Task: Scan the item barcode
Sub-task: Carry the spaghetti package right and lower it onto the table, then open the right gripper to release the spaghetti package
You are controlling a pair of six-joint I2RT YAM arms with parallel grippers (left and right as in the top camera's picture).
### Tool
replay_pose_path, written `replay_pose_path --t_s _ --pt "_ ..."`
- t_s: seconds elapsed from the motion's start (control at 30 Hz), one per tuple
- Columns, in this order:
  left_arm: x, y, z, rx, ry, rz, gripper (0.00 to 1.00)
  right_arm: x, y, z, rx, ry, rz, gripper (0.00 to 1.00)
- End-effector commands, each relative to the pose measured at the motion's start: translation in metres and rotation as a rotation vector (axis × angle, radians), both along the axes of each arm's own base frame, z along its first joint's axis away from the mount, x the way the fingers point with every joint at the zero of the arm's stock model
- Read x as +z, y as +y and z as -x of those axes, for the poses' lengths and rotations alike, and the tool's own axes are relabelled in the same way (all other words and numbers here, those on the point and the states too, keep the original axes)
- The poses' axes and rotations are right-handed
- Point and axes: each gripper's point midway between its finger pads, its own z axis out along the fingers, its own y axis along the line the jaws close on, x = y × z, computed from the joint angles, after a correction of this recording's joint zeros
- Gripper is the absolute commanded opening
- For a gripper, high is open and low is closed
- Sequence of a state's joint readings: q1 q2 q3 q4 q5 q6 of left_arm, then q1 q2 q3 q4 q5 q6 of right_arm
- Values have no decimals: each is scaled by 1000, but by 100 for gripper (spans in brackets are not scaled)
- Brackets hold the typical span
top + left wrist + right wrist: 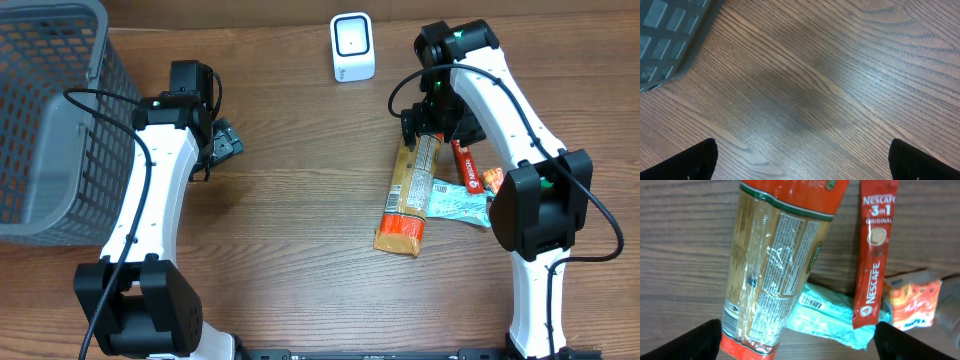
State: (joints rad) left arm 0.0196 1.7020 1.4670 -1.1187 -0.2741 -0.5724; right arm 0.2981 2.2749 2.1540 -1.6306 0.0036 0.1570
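Note:
A long biscuit pack (775, 270), tan with orange ends, lies on the wooden table (300, 200). Its printed label faces up, and in the overhead view the biscuit pack (410, 195) runs from the middle toward the front. My right gripper (800, 340) hangs open over its far end, both black fingertips apart and holding nothing. From above, the right gripper (425, 125) sits to the right of the white scanner (352, 47). My left gripper (802, 160) is open over bare wood, and overhead the left gripper (222, 140) is beside the basket.
A red Nescafe stick (872, 255), a teal packet (835, 317) and a small orange box (912, 302) lie right of the pack. A grey mesh basket (50, 120) fills the far left corner; its corner (670, 40) shows in the left wrist view.

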Motion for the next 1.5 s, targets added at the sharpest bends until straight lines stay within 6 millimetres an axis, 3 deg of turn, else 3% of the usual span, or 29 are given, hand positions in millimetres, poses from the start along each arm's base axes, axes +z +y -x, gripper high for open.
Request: replay_pose_path --t_s 0.0,0.37,0.8,1.13,1.27,1.43,1.47 --pt "11 0 -3 -15 -31 -16 100 22 4 -3 4 -64 -26 100" --pt "11 0 -3 -15 -31 -16 100 22 5 -6 4 -77 -30 100" --pt "11 0 -3 -15 -31 -16 100 24 20 -53 4 -268 -89 100" --pt "11 0 -3 -15 -31 -16 100 31 25 -73 4 -354 -116 100" --pt "11 0 -3 -15 -31 -16 100 57 24 -72 3 -409 -132 100" --pt "11 0 -3 -15 -31 -16 100 119 21 -62 4 -537 -172 100" --pt "11 0 -3 -15 -30 -16 100 140 20 -57 4 -579 -185 100"
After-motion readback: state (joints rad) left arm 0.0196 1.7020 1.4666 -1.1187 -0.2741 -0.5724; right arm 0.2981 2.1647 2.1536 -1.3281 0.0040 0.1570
